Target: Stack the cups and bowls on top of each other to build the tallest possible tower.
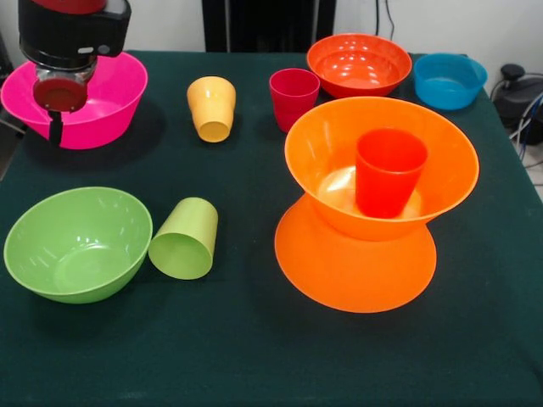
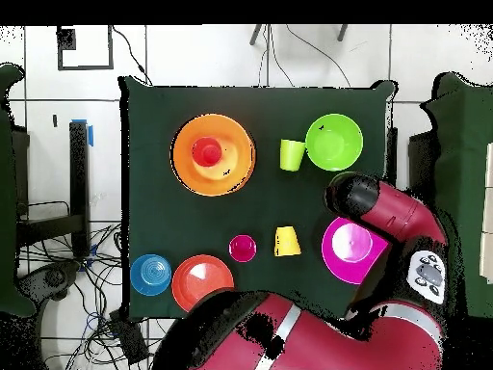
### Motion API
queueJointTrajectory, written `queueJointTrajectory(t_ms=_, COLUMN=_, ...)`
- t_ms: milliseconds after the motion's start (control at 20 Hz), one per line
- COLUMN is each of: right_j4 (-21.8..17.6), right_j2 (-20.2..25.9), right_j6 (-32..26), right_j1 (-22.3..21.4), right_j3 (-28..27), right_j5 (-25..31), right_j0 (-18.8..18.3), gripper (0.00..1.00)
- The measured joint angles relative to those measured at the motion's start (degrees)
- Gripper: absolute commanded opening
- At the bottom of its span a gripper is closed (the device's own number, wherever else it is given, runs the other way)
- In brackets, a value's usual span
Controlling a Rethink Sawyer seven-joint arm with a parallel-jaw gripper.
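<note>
Cup (image 1: 389, 172) stands in upper flared bowl (image 1: 327, 144), itself on inverted bowl (image 1: 356, 271); tipped cup (image 1: 185, 240) touches round bowl (image 1: 76, 243).

Arm (image 1: 72, 38) cut off by upper-left frame edge; covers part of pink bowl (image 1: 110, 106). Gripper fingers unclear. Overhead: arm hides pink bowl's upper-right rim (image 2: 339, 231).

Red and black arm (image 2: 385, 217), black round wrist housing (image 1: 72, 34)
</note>
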Motion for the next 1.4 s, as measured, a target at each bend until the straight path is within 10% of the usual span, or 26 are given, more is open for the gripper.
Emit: queueJointTrajectory(t_ms=1400, right_j4=-7.9, right_j2=2.7, right_j6=0.0, right_j1=-10.7, right_j3=7.7, right_j5=0.9, right_j0=-4.8, gripper=1.0)
